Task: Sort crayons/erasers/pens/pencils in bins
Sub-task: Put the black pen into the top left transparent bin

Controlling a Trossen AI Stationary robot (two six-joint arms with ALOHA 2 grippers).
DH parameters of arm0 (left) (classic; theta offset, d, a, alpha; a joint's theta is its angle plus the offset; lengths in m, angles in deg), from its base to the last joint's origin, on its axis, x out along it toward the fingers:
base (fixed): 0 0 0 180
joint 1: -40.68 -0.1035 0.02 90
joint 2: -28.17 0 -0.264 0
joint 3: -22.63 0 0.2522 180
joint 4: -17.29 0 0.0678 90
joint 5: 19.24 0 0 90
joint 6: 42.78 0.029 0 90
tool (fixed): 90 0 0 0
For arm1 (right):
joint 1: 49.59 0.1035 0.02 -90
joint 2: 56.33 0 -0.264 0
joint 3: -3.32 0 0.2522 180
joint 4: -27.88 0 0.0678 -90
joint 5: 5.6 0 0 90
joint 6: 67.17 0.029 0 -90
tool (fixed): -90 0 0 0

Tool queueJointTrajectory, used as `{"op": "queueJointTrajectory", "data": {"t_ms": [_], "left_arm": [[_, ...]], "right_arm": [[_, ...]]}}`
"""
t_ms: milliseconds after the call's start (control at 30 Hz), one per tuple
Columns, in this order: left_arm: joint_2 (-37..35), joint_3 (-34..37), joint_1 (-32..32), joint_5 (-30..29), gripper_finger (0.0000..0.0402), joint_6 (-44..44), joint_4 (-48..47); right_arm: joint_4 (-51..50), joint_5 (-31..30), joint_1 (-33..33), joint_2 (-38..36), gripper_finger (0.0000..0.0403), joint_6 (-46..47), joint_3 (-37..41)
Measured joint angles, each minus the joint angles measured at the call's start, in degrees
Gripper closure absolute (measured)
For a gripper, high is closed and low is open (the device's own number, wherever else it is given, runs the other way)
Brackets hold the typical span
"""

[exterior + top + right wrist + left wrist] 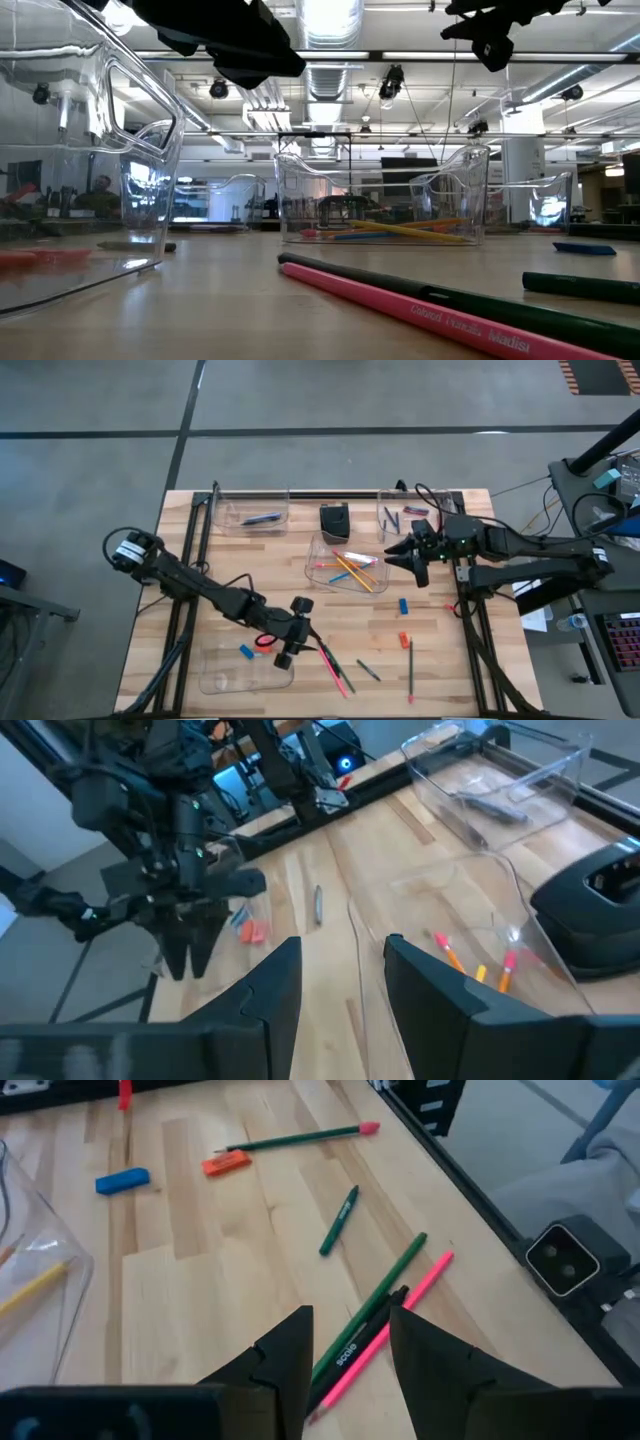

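- Pink and green pencils (385, 1315) are seen lying side by side on the wooden surface (450, 670), just beyond the left end effector (350, 1350), whose fingers are parted and empty.
- Clear, round-cornered bins are spread around; the middle bin (325, 575) holds orange and yellow pencils, beside the right end effector (412, 557), likewise parted and empty.

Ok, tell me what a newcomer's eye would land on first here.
Probably the left tool, open, hanging near the table's front edge right over the pink pencil and green pencil lying side by side. Next, the middle bin holding a bright jumble of pencils, with the right tool, open and empty, hovering at its right side. Loose erasers and sticks dot the bare wood between them.
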Motion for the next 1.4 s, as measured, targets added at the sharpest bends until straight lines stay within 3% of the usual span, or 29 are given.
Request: {"op": "queueJointTrajectory", "data": {"t_ms": [233, 467, 600, 933, 1400], "left_arm": [[0.18, -2.47, -0.39, -0.32, 0.0281, -0.65, -8.98], [5.87, -7.80, -1.86, 0.98, 0.0281, 1.69, -16.13], [10.39, -13.37, -3.22, 3.88, 0.0282, 3.56, -21.60], [20.70, -27.20, -3.88, 3.93, 0.0282, 7.67, -39.91], [24.45, -30.65, -5.59, 6.61, 0.0282, 8.96, -42.45]], "right_arm": [[0.42, 0.07, 0.13, 2.56, 0.0268, -0.58, -3.02], [0.34, 0.10, 0.13, 5.11, 0.0268, -2.46, -4.03], [0.30, 0.10, 0.17, 6.58, 0.0268, -2.61, -4.33], [0.75, 0.13, 2.42, 7.19, 0.0268, -1.39, -4.51], [0.69, 0.05, 2.75, 7.26, 0.0268, -1.54, -4.51]]}}
